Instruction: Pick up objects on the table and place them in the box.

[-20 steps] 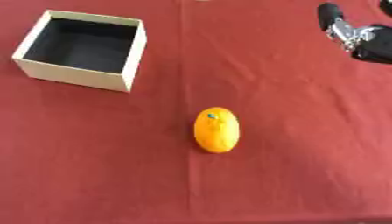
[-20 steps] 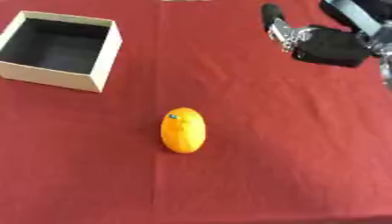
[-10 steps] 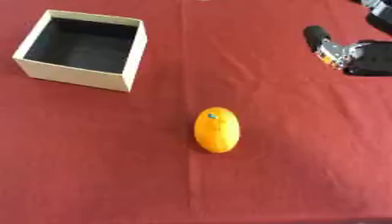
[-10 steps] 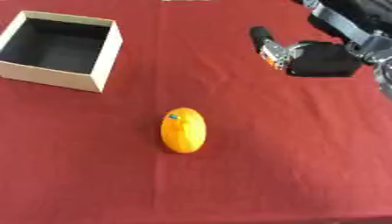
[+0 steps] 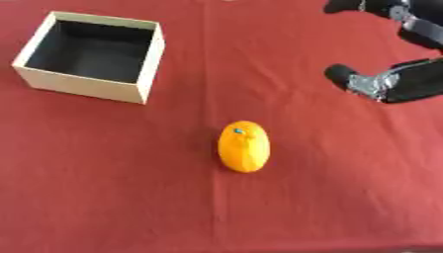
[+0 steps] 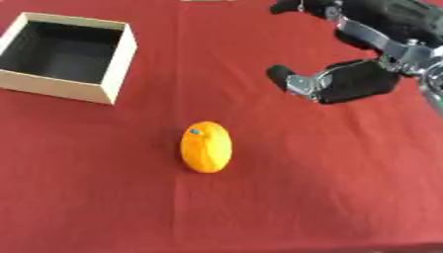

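Plain deep red tablecloth (image 5: 104,188), bright orange fruit (image 5: 244,147) with a small blue-green spot at its top end, box (image 5: 91,55) with pale tan walls and black inside, right hand (image 6: 346,79) black with silver joints

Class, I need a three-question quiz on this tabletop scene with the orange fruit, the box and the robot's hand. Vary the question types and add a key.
1. True or false: the orange fruit already lies inside the box.
2. Which hand is in view? A) the left hand B) the right hand C) both hands
3. Fill in: the box stands toward the far ____ of the red cloth, as the robot sees it.

Key
1. False: the fruit lies on the cloth, apart from the box, and the box holds nothing.
2. B: it hangs above the cloth to the fruit's far right, fingers open, holding nothing.
3. left
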You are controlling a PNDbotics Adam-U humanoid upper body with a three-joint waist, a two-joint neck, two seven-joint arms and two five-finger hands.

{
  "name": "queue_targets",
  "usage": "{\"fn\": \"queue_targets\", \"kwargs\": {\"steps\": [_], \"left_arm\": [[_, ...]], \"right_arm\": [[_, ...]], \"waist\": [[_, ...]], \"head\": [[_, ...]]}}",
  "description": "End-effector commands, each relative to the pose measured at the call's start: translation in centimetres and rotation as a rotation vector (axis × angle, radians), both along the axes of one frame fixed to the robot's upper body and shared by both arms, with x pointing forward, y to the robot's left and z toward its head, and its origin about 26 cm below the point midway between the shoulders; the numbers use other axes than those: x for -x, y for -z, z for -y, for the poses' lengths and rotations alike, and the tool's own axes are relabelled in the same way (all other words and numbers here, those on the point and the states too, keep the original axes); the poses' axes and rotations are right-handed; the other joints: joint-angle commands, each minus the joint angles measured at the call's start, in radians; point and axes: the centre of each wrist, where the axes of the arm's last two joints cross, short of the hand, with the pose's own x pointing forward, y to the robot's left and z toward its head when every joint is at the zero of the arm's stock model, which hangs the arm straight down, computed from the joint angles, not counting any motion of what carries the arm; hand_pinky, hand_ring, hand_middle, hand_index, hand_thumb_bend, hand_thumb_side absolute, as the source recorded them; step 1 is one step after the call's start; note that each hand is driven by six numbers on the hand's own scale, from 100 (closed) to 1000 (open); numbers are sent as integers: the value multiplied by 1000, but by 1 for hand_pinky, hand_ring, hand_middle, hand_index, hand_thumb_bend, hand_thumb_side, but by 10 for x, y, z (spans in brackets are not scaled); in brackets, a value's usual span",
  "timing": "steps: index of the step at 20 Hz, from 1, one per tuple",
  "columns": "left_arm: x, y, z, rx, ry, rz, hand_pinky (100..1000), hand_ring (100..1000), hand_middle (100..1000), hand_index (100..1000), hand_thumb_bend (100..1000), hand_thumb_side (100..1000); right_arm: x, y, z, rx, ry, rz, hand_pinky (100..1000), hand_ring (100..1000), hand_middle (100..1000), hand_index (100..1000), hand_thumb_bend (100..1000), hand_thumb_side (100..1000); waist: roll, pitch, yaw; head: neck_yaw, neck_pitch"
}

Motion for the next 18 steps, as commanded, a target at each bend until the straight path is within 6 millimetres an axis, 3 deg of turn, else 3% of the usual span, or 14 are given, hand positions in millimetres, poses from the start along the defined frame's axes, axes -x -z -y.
{"fn": "queue_targets", "kwargs": {"steps": [1,18], "left_arm": [[3,-10,-1,-34,5,24,576,697,638,728,572,836],[2,-10,3,-34,28,15,576,698,637,727,565,837]], "right_arm": [[3,-5,-10,52,7,-24,919,905,858,937,310,571],[7,34,-66,180,23,-258,944,896,846,970,282,353]], "waist": [[-2,-21,2],[-1,-17,16]], "head": [[-3,6],[-20,6]]}}
